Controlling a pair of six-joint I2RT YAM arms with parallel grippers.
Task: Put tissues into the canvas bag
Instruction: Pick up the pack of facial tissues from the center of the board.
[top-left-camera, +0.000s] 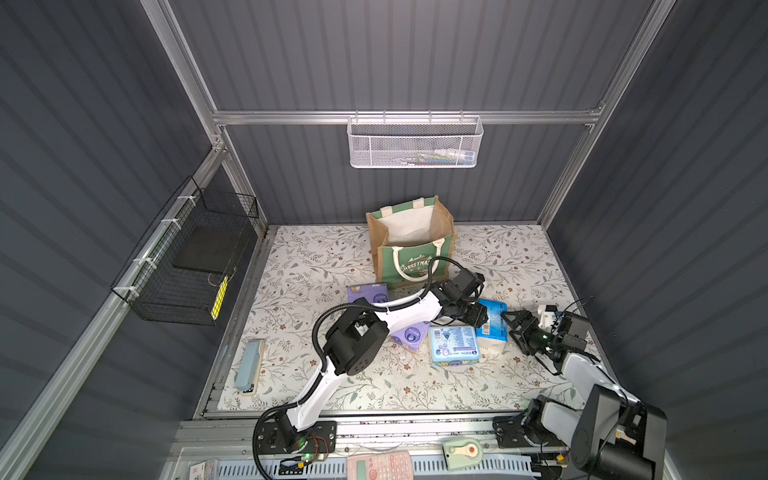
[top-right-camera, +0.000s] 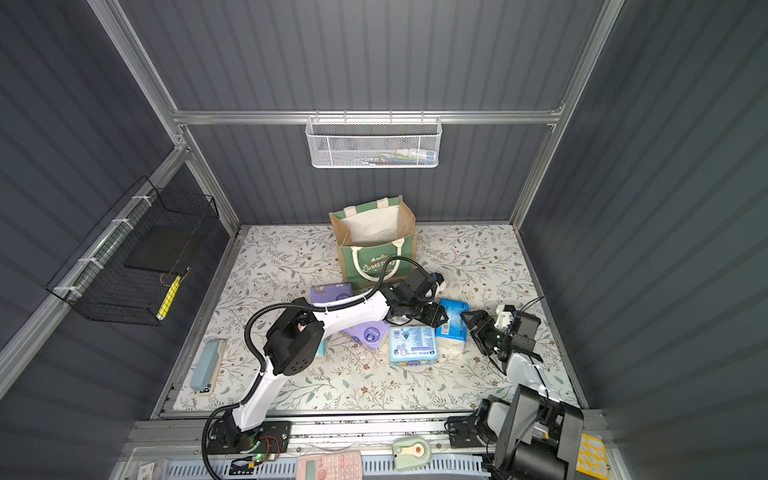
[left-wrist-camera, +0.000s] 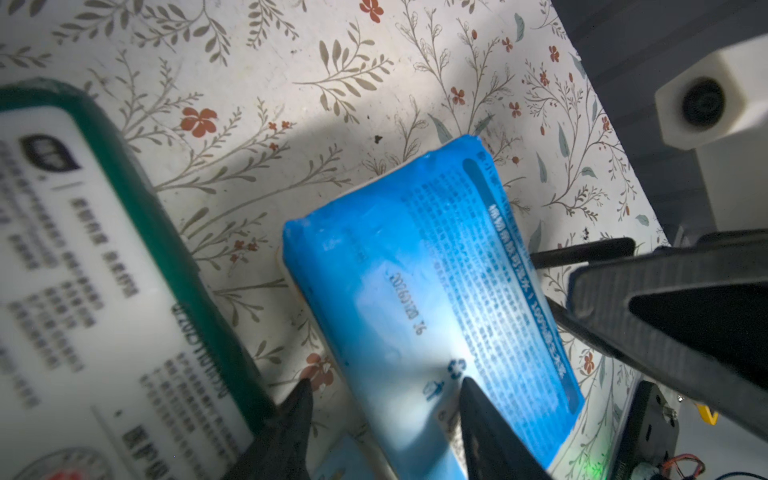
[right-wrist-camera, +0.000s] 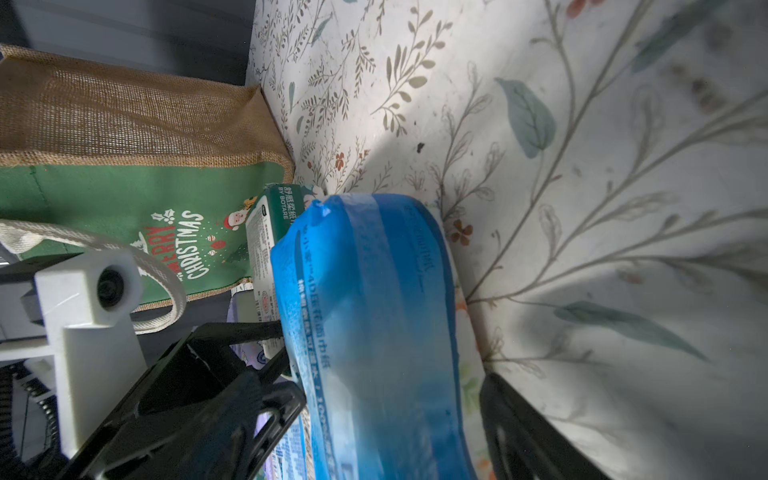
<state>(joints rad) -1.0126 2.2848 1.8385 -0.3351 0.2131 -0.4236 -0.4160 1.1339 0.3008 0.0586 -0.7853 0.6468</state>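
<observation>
Lying outside one canvas bag (top-left-camera: 409, 249): two purple tissues (top-left-camera: 370, 293).

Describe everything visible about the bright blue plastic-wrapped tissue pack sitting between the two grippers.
The bright blue plastic-wrapped tissue pack is a soft brick in glossy, crinkled film, blue fading to white, printed with dense small text, a date stamp and recycling marks. It rests on the floral table cover, close beside a light blue tissue pack. The left gripper hangs over one end, one fingertip overlapping its printed face; the open right gripper faces its other side. No firm grasp shows.
</observation>
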